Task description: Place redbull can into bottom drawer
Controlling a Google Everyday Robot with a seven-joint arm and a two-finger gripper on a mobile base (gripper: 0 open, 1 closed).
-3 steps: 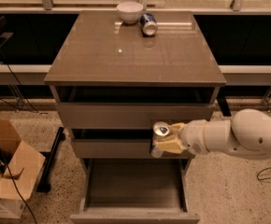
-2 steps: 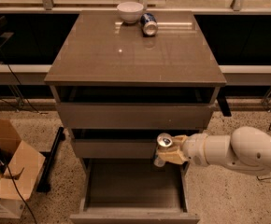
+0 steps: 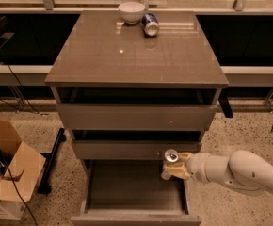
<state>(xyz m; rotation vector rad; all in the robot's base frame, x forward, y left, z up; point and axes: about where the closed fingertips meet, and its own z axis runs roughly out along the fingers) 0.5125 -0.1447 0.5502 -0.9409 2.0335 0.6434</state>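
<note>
**Gripper holding the redbull can over the open bottom drawer.**

The gripper (image 3: 173,169), at the end of a white arm (image 3: 240,171) reaching in from the right, is clasped around the redbull can (image 3: 170,156), which stands roughly upright with its silver pull-tab top facing the camera. The can hangs at the right rear corner of the bottom drawer (image 3: 127,185), just in front of the middle drawer (image 3: 136,149). The bottom drawer is pulled out, showing a flat grey floor. The can's print is too small to read. On the cabinet top (image 3: 127,55) a white bowl (image 3: 131,11) sits beside a blue can (image 3: 150,25) lying on its side, label illegible. A cardboard box (image 3: 12,173) stands on the floor to the left.
</note>
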